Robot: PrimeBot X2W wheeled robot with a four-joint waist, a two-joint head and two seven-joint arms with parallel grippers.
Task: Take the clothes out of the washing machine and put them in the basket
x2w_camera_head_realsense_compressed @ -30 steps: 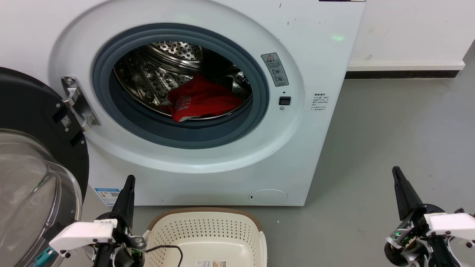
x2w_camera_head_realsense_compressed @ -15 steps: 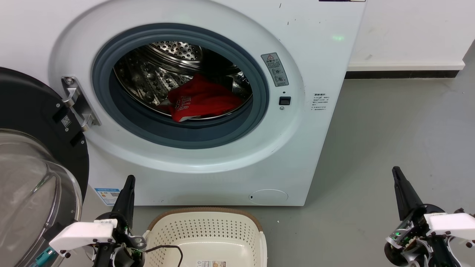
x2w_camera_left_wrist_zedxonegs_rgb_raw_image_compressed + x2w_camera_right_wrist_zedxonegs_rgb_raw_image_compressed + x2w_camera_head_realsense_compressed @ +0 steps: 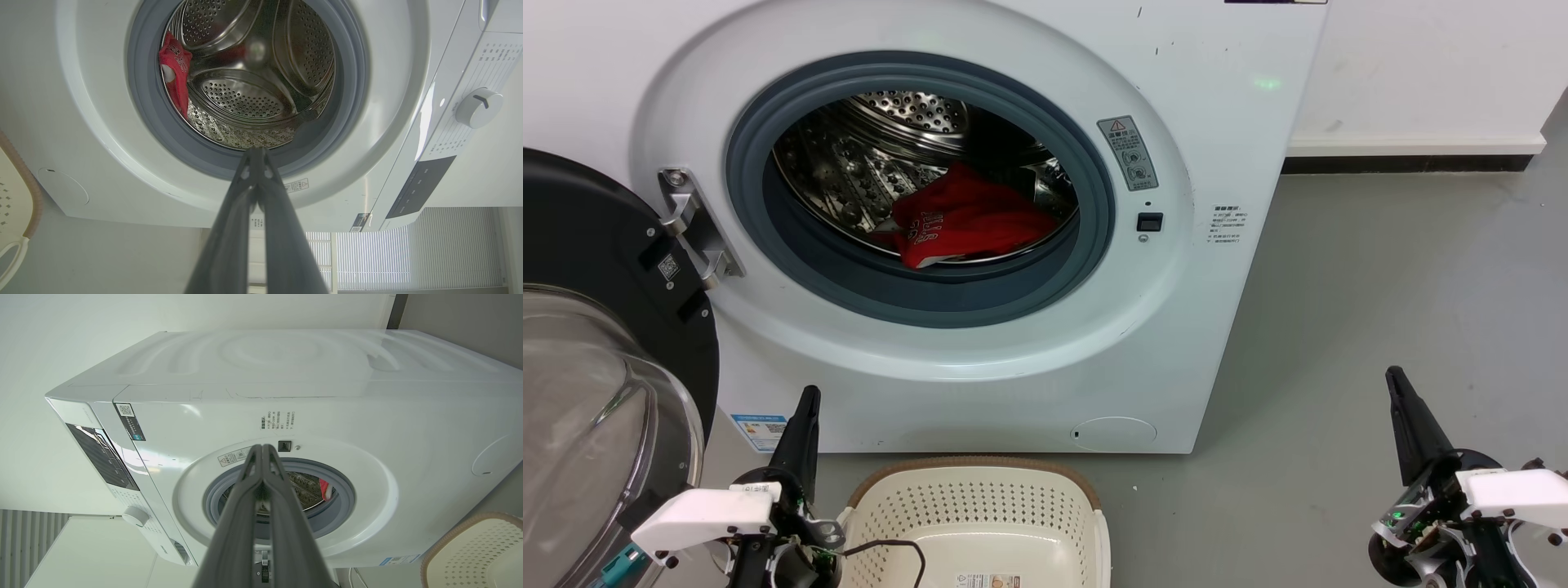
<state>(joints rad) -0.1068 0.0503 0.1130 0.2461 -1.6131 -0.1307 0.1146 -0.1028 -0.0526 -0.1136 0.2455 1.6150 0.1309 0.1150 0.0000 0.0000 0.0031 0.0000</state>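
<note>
A white front-loading washing machine (image 3: pixel 1241 122) stands with its porthole open. Its black-rimmed glass door (image 3: pixel 588 245) is swung wide to the left of the opening. A grey gasket (image 3: pixel 931 298) rings the perforated steel drum (image 3: pixel 882 163).

On the floor just in front of the washing machine's base sits a cream perforated laundry basket (image 3: pixel 976 469) with a brown woven-look rim. The inner wall that shows has a printed label.

One red garment with white lettering (image 3: pixel 968 216) lies crumpled on the drum floor, just behind the lower lip of the gasket. It is still inside the washing machine and nothing touches it.

The left gripper (image 3: pixel 807 402) is low in front of the washing machine, below the porthole and just left of the basket. Its fingers are pressed together on nothing, pointing up at the opening. The right gripper (image 3: pixel 1395 380) is low and off to the right of the washing machine, well apart from it. Its fingers too are closed tight and hold nothing.

Over the last second nothing has changed. Garment, basket, door and both grippers sit exactly where they were. This reads as a pause before the first reach: the garment has yet to be grasped, and a gripper would need to spread its fingers before entering the drum.
</note>
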